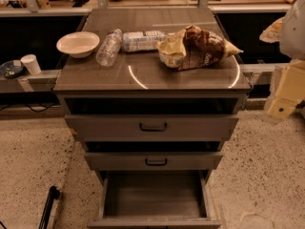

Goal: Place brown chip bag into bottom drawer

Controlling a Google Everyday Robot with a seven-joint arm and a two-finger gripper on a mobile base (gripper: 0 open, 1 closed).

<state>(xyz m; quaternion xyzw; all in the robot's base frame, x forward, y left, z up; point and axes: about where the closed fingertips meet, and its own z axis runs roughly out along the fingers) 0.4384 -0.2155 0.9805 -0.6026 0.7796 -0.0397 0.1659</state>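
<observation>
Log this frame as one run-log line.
stage: bag not yet picked | chip bag: lying on cabinet top, right side | bottom drawer: open | gripper: beyond cabinet's right edge, apart from bag

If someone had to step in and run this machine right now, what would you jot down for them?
The gripper hangs at the right edge of the view, beside the cabinet and apart from the bag.
The brown chip bag lies on the right part of the cabinet top, next to a water bottle lying on its side.
The bottom drawer is pulled open; the bag is not in it.
Done: drawer open.
Left: pick up the bag and set it in the bottom drawer.
</observation>
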